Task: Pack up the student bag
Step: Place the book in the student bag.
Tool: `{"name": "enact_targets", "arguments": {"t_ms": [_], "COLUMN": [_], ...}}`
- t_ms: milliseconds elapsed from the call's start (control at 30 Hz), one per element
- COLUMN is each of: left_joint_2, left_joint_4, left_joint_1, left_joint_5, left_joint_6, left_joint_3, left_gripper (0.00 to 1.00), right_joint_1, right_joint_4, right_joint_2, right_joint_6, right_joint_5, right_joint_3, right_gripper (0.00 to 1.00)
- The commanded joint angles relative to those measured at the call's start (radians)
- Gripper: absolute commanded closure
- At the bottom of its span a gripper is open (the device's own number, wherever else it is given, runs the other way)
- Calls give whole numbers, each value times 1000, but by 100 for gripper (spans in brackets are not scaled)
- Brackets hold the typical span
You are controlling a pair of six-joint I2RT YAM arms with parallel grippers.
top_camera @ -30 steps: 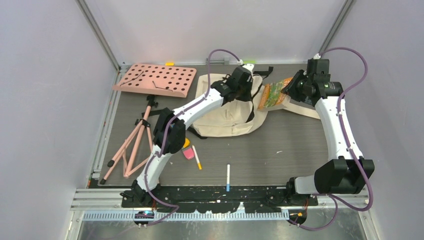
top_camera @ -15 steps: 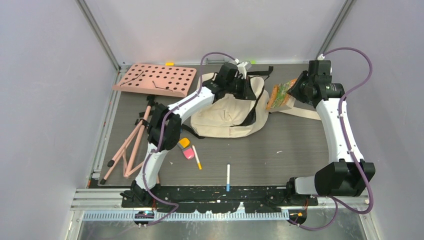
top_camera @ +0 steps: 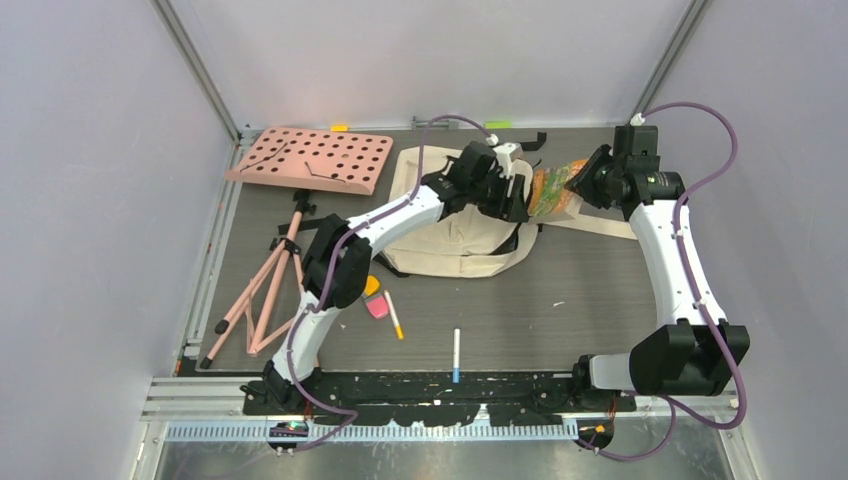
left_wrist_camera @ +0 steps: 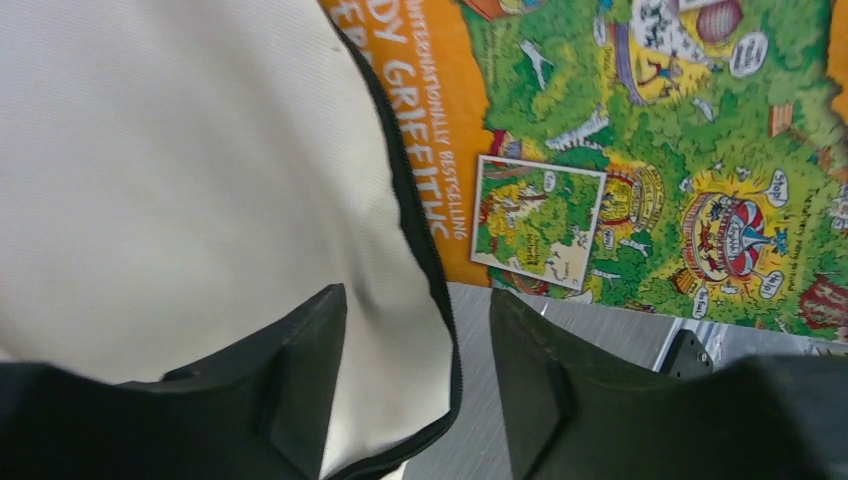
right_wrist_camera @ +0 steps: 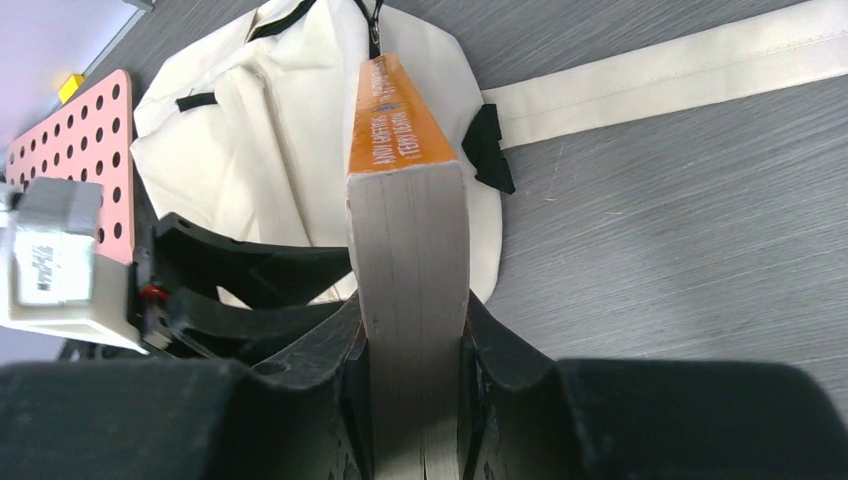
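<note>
The student bag (top_camera: 450,230) is a cream backpack lying at the back middle of the table. My left gripper (top_camera: 517,192) hovers at its right edge, jaws open. In the left wrist view the bag's cream flap (left_wrist_camera: 200,170) with its black zipper edge lies loose between the fingers (left_wrist_camera: 300,370) of my left gripper (left_wrist_camera: 418,335). Just beyond is a book (left_wrist_camera: 640,160) with an orange and green cover. My right gripper (right_wrist_camera: 412,330) is shut on that book (right_wrist_camera: 405,200), held on edge with its spine toward the bag (right_wrist_camera: 290,110). From above, the book (top_camera: 553,190) sits between both grippers, with my right gripper (top_camera: 578,186) at its right end.
A pink perforated board (top_camera: 310,158) lies at the back left, with a folded pink tripod (top_camera: 265,290) in front of it. A pink-orange eraser (top_camera: 374,298) and two pens (top_camera: 456,355) lie near the front. A cream strap (top_camera: 605,222) trails right of the bag.
My left gripper has opened and let go of the bag's flap, moving right and nearer toward the book. The right gripper has kept its hold on the book, barely moving.
</note>
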Motion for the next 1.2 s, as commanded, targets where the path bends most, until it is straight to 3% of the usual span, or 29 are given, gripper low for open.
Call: {"name": "enact_targets", "arguments": {"t_ms": [0,133,200,433,567,700,967,1167], "left_joint_2": [-72,-70,-67,-114,-148,-183,-215,-234], "left_joint_4": [12,-66,-124,-186,-184,-201,-221,-212], "left_joint_1": [-25,-44,-45,-45,-43,-43,-37,-37], "left_joint_5": [-14,-96,-149,-247,-275,-313,-343,-335], "left_joint_6": [41,83,112,147,148,142,130,133], "left_joint_3": [-39,-35,-10,-2,7,35,83,100], "left_gripper": [39,37,40,79,86,100,100,100], "right_joint_1": [-2,-2,-2,-3,-2,-2,-2,-2], "right_joint_4": [101,101,101,73,26,-22,37,84], "right_joint_2": [-26,-18,-21,-35,-52,-89,-160,-137], "right_joint_6": [32,41,41,7,-19,-16,112,161], "right_joint_5": [-28,-41,-39,1,22,-6,-257,-280], "right_joint_3": [55,57,58,81,113,125,-20,-138], "right_gripper": [99,99,99,99,99,99,99,99]}}
